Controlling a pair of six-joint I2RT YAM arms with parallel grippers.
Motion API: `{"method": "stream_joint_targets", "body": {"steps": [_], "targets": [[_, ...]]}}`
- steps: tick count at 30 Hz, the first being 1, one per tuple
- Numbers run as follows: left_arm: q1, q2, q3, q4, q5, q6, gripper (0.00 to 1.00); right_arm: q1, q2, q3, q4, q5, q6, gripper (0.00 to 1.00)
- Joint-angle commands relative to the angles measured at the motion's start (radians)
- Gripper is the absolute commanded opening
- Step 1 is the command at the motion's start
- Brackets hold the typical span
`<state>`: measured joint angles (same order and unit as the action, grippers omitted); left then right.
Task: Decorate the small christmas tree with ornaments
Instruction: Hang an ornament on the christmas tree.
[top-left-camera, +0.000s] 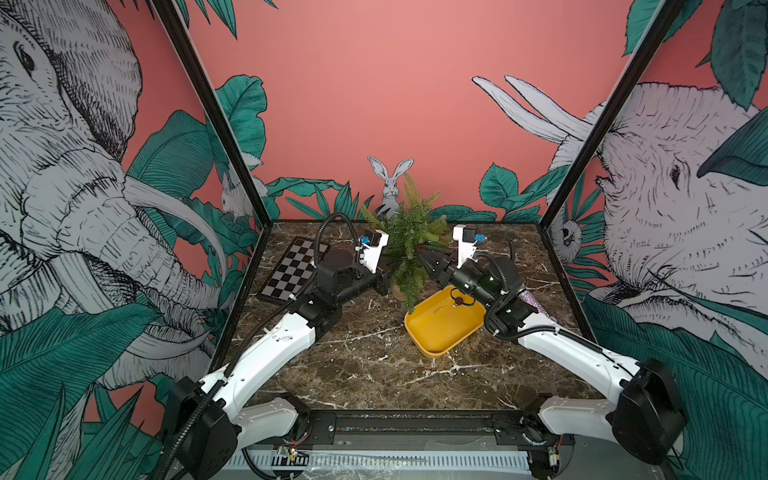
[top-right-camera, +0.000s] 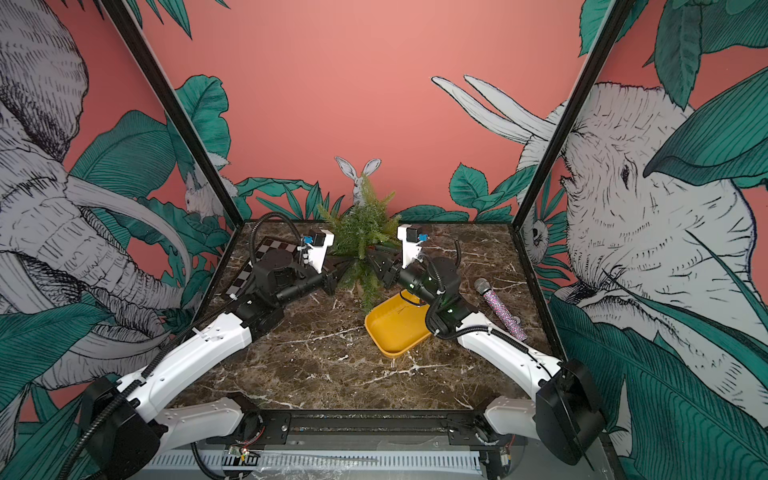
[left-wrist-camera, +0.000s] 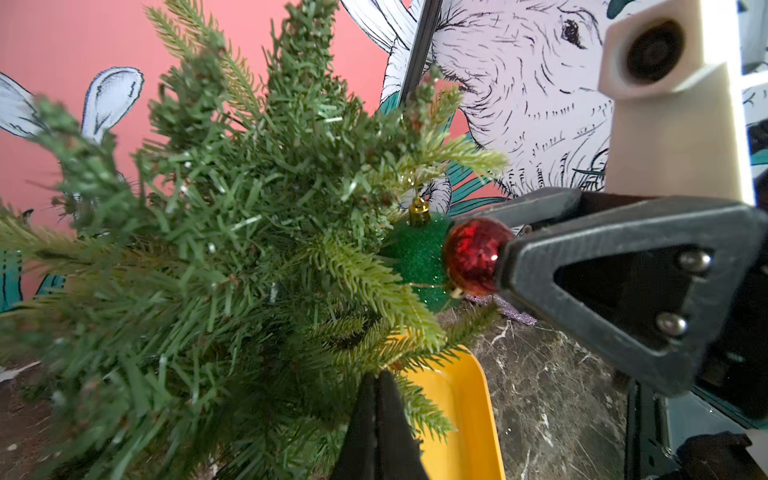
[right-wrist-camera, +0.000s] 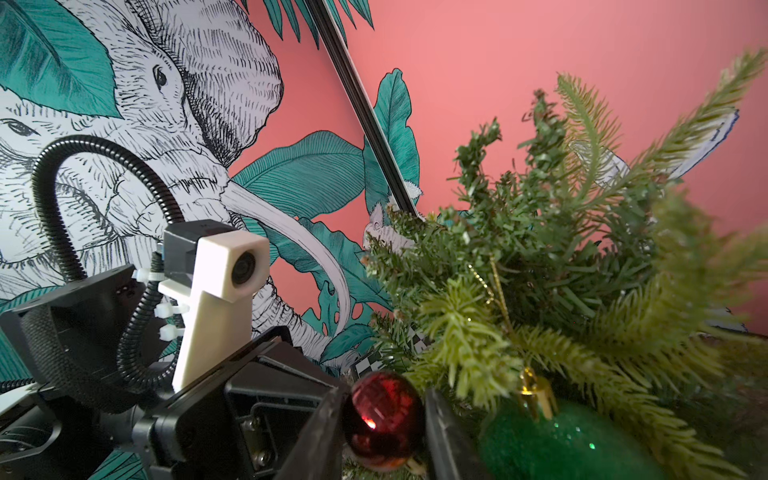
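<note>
marble desk, 12 o'clock: small christmas tree stands upright, tip up. right jaws grip a red ball at its 3 o'clock; left jaws closed at 9 o'clock.

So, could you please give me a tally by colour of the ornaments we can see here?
Glossy dark red ball ornaments: 2 (one between the right gripper's fingers, one in the yellow plastic tray)
Glittery green ball ornament: 1, hanging on the small green fir tree
Total: 3
</note>
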<state>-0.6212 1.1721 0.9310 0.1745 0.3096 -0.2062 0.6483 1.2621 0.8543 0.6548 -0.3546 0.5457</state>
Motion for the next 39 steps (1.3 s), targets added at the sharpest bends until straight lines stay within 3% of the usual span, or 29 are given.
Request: {"method": "stream_joint_targets", "body": {"steps": [1,14,21,30,35,39], "targets": [[-0.005,0.01,0.043,-0.001,-0.017,0.021,0.0,0.007,-0.004,-0.014,0.082,0.004,-0.012,0.33],[-0.006,0.046,0.082,-0.008,-0.03,0.021,0.0,0.007,-0.009,-0.03,0.077,0.005,-0.017,0.34],[-0.006,0.071,0.123,-0.013,-0.027,0.018,0.0,0.007,-0.036,-0.042,0.049,0.031,-0.021,0.59],[-0.006,0.088,0.144,-0.023,-0.013,0.007,0.0,0.007,-0.088,-0.055,0.032,0.037,-0.018,0.63],[-0.006,0.071,0.123,-0.015,-0.032,-0.004,0.21,0.007,-0.114,-0.067,0.028,0.037,-0.012,0.63],[-0.006,0.044,0.095,-0.016,-0.05,-0.011,0.27,0.007,-0.14,-0.071,0.021,0.037,-0.013,0.63]]}}
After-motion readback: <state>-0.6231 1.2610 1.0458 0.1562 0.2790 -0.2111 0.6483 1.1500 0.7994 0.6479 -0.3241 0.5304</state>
